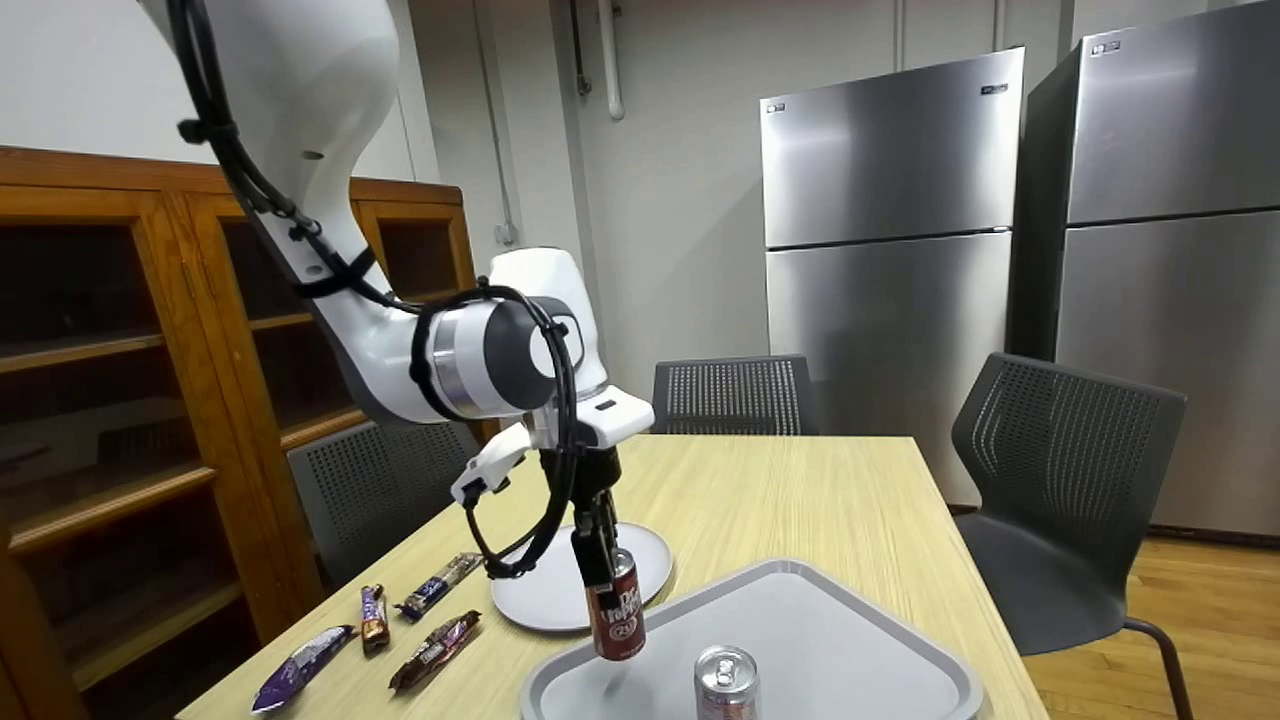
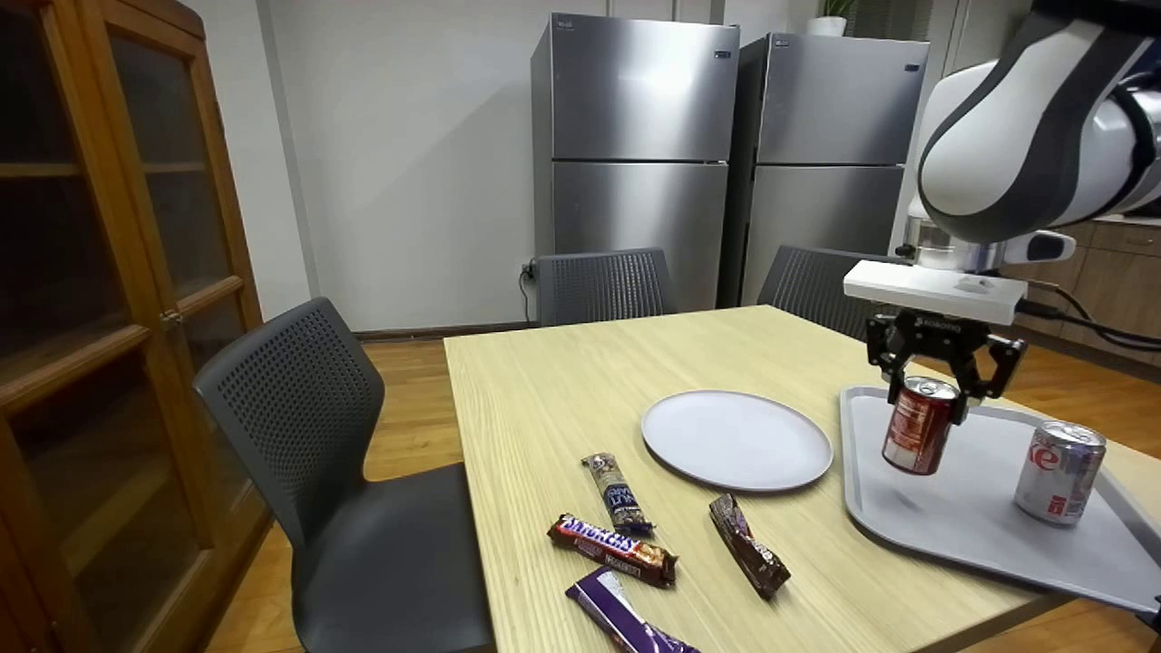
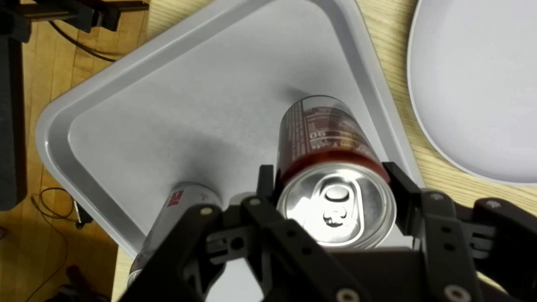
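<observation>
In both exterior views you look slightly downward across the table [image 2: 553, 390] toward the refrigerators [image 1: 880, 300], from above its top. Your wrist view sits much closer, facing down past the gripper [image 3: 330, 180] onto the tray [image 3: 188, 100]. All three share that tray and the plate [image 2: 735, 442], which your wrist view crops at right.

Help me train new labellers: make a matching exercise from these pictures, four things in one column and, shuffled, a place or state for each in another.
Things
1. red can
2. silver can
3. plate
4. Snickers

Places and states
A. round, lying flat on the table
B. standing upright on the tray
C. lying beside a purple bar
D. gripped between the fingers, above the tray

Pairs: 1-D, 2-B, 3-A, 4-C
</observation>
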Robot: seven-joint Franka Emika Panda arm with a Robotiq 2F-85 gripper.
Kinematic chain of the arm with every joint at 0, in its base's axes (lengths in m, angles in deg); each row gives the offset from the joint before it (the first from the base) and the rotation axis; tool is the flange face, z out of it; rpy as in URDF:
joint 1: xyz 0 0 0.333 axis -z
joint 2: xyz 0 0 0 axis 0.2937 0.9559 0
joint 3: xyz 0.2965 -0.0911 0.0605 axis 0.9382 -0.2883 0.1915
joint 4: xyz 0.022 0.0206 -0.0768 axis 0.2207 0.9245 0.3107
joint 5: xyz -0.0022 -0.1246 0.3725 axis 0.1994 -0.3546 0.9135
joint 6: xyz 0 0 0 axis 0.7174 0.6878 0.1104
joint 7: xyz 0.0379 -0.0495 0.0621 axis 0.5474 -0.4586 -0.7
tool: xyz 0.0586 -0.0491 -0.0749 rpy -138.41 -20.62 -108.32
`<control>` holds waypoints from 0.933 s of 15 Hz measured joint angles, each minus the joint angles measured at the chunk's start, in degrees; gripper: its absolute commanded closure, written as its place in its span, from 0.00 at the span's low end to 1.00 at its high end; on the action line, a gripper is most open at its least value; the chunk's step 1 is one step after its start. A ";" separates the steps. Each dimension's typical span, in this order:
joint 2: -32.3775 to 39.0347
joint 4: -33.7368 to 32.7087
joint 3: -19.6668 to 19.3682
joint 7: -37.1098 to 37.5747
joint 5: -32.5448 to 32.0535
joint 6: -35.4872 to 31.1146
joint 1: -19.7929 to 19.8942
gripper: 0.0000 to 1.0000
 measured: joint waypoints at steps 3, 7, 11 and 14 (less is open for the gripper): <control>-3.25 0.67 1.15 -0.39 -0.48 1.05 0.00 0.61; -5.73 0.95 4.53 -0.59 -0.48 2.03 -0.01 0.61; -5.93 0.84 7.73 -0.70 -0.26 2.08 -0.06 0.61; -5.78 0.35 9.68 -1.25 0.21 2.08 -0.28 0.61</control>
